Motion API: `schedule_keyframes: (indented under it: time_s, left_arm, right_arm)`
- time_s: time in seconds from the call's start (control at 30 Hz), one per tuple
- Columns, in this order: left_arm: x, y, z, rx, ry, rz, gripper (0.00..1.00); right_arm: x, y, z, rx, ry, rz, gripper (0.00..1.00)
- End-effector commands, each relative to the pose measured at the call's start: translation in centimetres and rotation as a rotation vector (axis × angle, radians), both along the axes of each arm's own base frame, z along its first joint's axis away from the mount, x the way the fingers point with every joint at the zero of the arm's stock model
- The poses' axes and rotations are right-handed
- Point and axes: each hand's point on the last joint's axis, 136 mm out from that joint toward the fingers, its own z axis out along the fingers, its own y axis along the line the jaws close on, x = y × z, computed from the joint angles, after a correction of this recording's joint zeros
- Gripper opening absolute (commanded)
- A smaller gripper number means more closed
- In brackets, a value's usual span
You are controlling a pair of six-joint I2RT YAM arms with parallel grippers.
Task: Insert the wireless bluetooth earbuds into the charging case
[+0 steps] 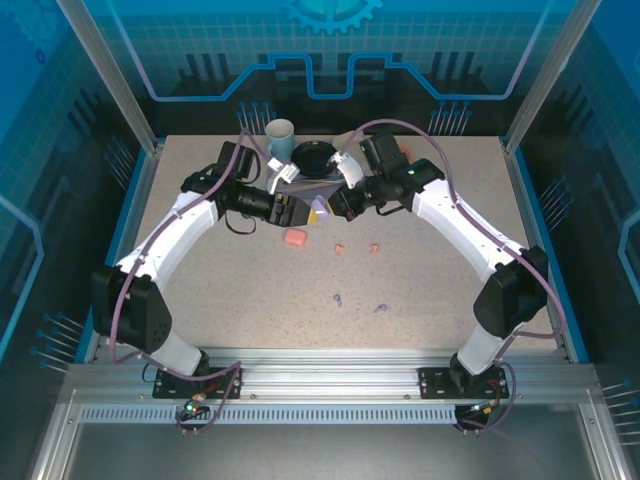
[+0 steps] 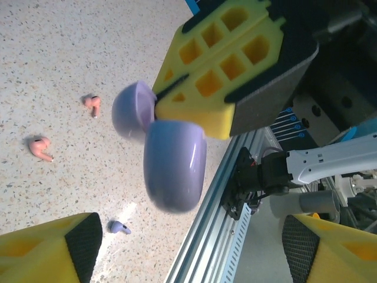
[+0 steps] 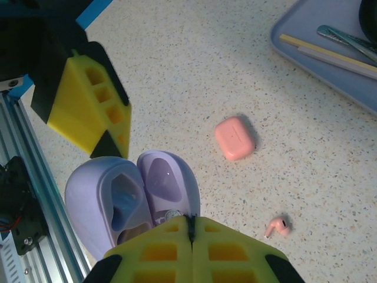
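Above the table's (image 1: 430,290) middle, pinching the lilac charging case (image 3: 118,197) at its hinge edge with the right gripper (image 3: 191,227), jaws clamped on it, lid hanging open; hovering the left gripper (image 1: 298,212) just beside the case, jaws wide apart, gripping nothing; leaving all four buds lying loose on the table: two pink earbuds (image 1: 339,249) between the arms, two lilac earbuds (image 1: 338,298) nearer the bases, all well apart from the held case; leaving a pink case (image 1: 294,238) shut, lying just below the left gripper.

Judging the buds as tiny, very light, hard, glossy and rounded, so likely slipping or flicking out of a pinch; probably best taking one across the stem close to the bulb, fingertip ends only, squeezing gently; guessing that seating calls for lining the stem up over a well.

Showing the case's inner wells in the right wrist view, looking empty, though hard to be sure; showing the smooth outer shell and lid from the side in the left wrist view, with both pink buds and one lilac bud on the table beyond; giving the whole spread in the top view, plus cup (image 1: 280,138), bowl (image 1: 314,157) and tray (image 3: 306,23) at the far side.
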Motion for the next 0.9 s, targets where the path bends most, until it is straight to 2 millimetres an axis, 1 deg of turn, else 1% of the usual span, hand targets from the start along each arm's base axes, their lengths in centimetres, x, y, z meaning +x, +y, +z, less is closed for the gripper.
schedule_keyframes:
  time_s: [0.0,0.1,0.37,0.6,0.87]
  left_arm:
    - [-0.3,-0.2,0.7,-0.021,0.006,-0.057,0.8]
    - [-0.3,-0.4,0.8,-0.027,0.017,-0.081,0.77]
    - [-0.6,-0.6,-0.1,-0.032,0.071,-0.124,0.67]
    - [-0.3,-0.7,-0.9,-0.033,0.102,-0.127,0.64]
    - [0.3,-1.0,-1.3,-0.042,0.122,-0.136,0.59]
  right_arm:
    - [-0.9,0.9,-0.2,-0.033,-0.005,0.053,0.0]
    - [-1.1,0.9,-0.6,-0.057,-0.006,0.066,0.0]
    - [-0.9,0.5,-0.7,-0.111,-0.04,0.068,0.0]
    - [-1.0,0.9,-0.5,-0.128,-0.054,0.089,0.0]
    - [-1.2,1.0,-1.0,-0.166,-0.057,0.105,0.0]
